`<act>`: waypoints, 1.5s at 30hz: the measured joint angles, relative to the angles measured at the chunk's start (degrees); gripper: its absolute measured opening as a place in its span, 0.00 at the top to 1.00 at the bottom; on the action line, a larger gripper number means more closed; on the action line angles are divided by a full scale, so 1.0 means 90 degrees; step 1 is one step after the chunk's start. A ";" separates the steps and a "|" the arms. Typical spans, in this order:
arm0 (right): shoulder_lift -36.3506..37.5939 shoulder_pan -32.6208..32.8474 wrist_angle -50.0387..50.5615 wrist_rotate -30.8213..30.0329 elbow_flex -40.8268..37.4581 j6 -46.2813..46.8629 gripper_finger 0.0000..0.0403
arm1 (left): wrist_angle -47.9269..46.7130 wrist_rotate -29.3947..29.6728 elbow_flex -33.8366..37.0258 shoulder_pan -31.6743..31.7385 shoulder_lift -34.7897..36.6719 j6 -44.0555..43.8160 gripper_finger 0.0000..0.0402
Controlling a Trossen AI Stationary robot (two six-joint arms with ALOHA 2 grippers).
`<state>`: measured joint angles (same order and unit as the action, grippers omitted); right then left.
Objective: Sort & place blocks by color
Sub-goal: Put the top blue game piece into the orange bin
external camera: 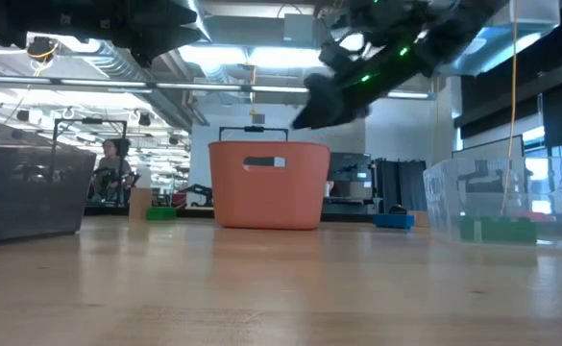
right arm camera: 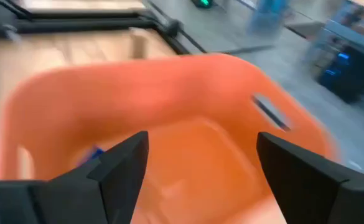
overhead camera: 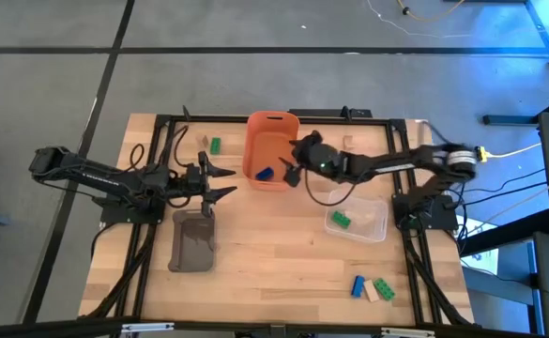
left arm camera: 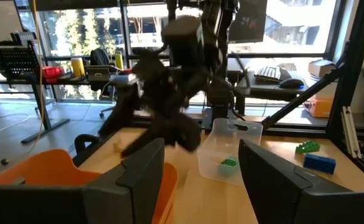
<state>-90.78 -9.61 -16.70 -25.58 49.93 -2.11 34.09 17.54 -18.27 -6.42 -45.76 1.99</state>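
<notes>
An orange bin (overhead camera: 270,148) stands at the far middle of the table, with one blue block (overhead camera: 265,174) lying on its floor, also seen in the right wrist view as a blue block (right arm camera: 94,152). My right gripper (right arm camera: 203,143) hangs open over the bin's right side (overhead camera: 291,161), nothing between its fingers. My left gripper (overhead camera: 223,182) is open and level, just left of the bin. A green block (overhead camera: 340,220) lies in a clear container (overhead camera: 360,218). A green block (overhead camera: 215,145) and a tan block (overhead camera: 204,141) lie at the far left.
A grey tray (overhead camera: 194,240) lies near my left gripper. At the near right corner a blue block (overhead camera: 358,285), a tan block (overhead camera: 371,293) and a green block (overhead camera: 384,286) lie together. The middle of the table is bare wood.
</notes>
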 joint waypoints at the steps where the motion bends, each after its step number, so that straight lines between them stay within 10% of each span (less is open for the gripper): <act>1: 0.0256 -0.0002 0.0266 -0.0143 -0.0050 -0.0001 0.25 | 0.0001 0.0000 -0.0001 0.0000 0.0000 0.0000 0.50; 10: 0.1789 -0.0638 0.2258 -0.0460 -0.0619 0.1542 0.25 | 0.0041 0.0000 -0.0001 0.0000 0.0000 -0.0061 0.50; 18: 0.1040 -0.2346 0.3680 0.2339 -0.0497 0.2171 0.25 | 0.0046 0.0000 -0.0002 0.0000 0.0002 -0.0203 0.50; 45: -0.0545 -0.2540 0.3981 0.2475 -0.0469 0.1405 0.36 | 0.0046 0.0000 0.0001 0.0000 0.0001 -0.0200 0.50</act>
<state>-95.68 -32.47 19.13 -3.31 45.70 10.53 34.50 17.54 -18.26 -6.42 -45.75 0.19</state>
